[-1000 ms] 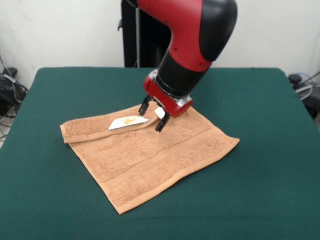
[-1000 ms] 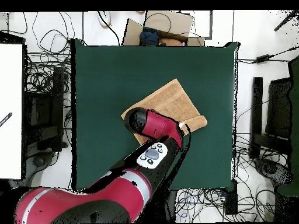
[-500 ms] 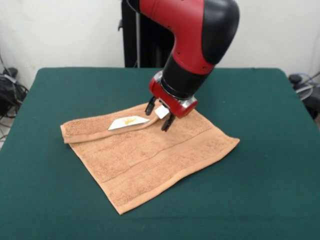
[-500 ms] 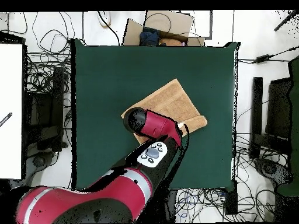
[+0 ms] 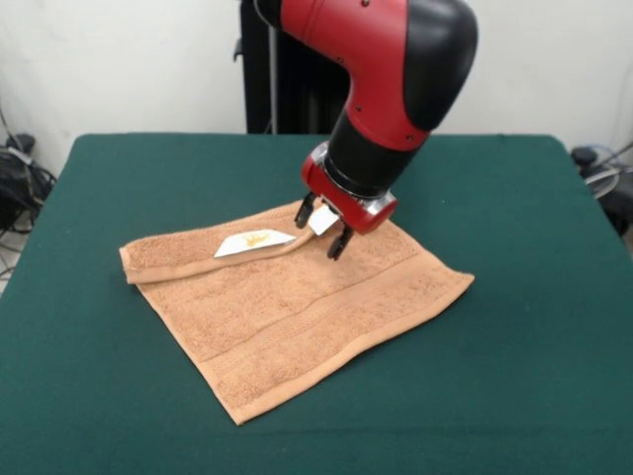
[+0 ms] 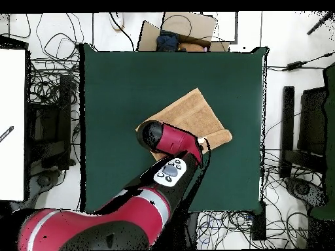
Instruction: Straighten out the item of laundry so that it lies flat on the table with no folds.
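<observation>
The orange-tan towel (image 5: 297,312) lies on the dark green table (image 5: 514,346), near its middle. Its far left edge is folded over in a strip, and a white tag (image 5: 254,240) shows on the fold. The rest lies flat. My gripper (image 5: 321,228) hangs just above the towel's far edge, right of the tag, open, with a small white piece between its fingers. In the overhead view the towel (image 6: 196,112) shows partly under the red arm (image 6: 171,138), which hides most of the gripper.
The black pedestal (image 5: 272,69) stands behind the table's far edge. Cables and boxes (image 6: 180,29) lie around the table on the floor. Bare green table surrounds the towel on all sides.
My gripper has shifted a little to the right in the front view. The towel and its fold have not moved.
</observation>
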`<action>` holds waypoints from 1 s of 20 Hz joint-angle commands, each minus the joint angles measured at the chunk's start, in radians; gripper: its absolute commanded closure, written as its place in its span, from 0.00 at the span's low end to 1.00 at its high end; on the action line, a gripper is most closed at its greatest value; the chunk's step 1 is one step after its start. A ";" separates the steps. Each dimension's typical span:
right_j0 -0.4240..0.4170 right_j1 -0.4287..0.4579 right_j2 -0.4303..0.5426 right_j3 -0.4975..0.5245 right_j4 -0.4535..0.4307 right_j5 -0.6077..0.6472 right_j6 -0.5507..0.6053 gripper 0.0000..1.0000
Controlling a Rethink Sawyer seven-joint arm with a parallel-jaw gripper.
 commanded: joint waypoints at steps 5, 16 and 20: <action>-0.005 0.039 0.124 -0.026 0.023 0.179 0.192 0.00; 0.010 0.046 0.105 -0.054 0.023 0.243 0.216 0.00; 0.013 0.056 0.106 -0.052 0.024 0.232 0.220 0.00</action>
